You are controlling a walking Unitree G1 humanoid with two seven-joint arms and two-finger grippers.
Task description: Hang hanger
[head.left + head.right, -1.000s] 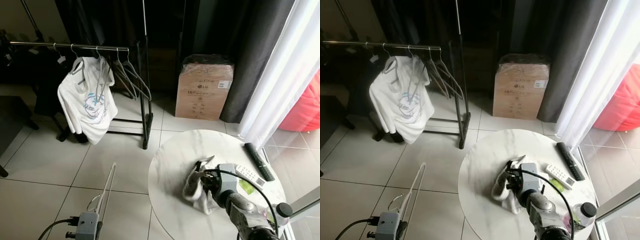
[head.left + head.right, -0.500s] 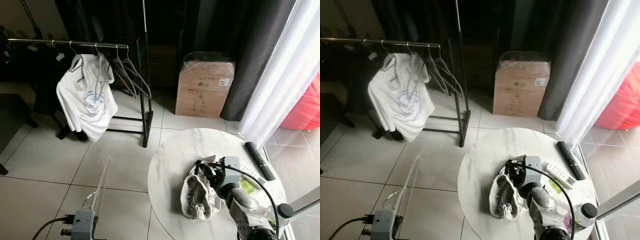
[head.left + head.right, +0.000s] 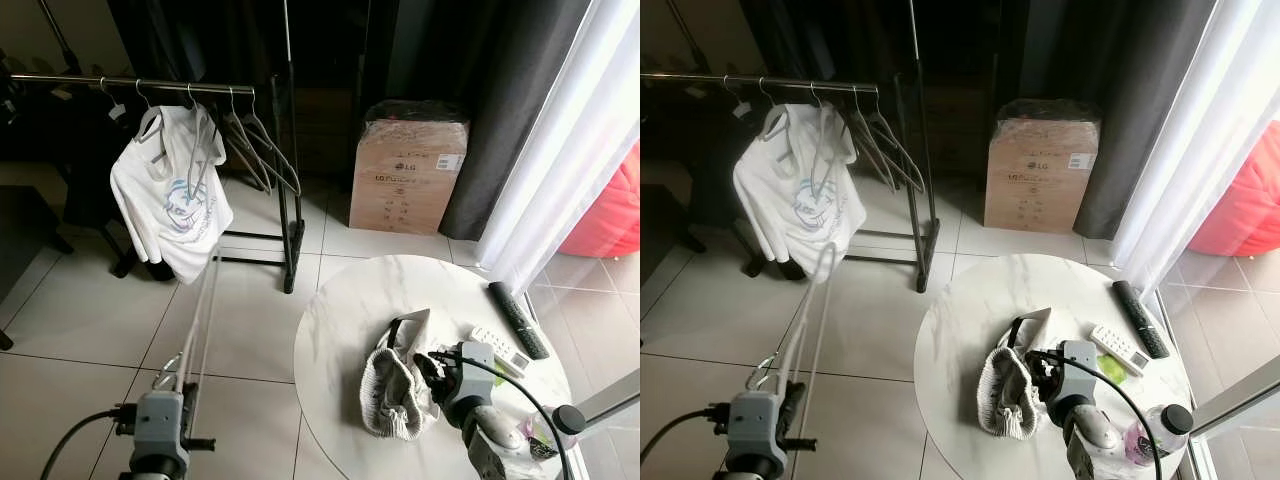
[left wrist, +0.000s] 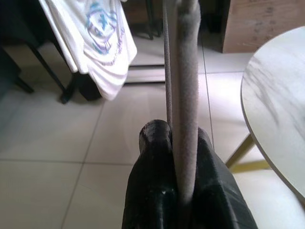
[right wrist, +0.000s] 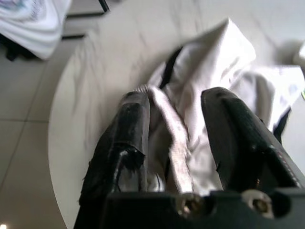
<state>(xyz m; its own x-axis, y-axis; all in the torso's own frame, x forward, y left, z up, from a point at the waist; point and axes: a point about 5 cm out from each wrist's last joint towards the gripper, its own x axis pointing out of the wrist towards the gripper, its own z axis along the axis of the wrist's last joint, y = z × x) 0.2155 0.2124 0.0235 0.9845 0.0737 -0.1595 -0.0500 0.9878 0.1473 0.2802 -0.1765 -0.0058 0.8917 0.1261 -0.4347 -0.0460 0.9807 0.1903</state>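
A grey velvet hanger rises from my left gripper at the lower left, its long edge pointing toward the clothes rack. In the left wrist view both black fingers are shut on the hanger. A white T-shirt and several bare hangers hang on the rail. My right gripper sits low over the round table, open, against a crumpled white garment. A fold of that cloth lies loosely between the spread fingers.
A cardboard box stands against the dark curtain behind the table. A black remote, a white remote and a bottle lie on the table's right side. A red beanbag is past the white curtain.
My right gripper stayed low against the white garment heaped on the table. My left gripper lifted and tilted the hanger up toward the rack.
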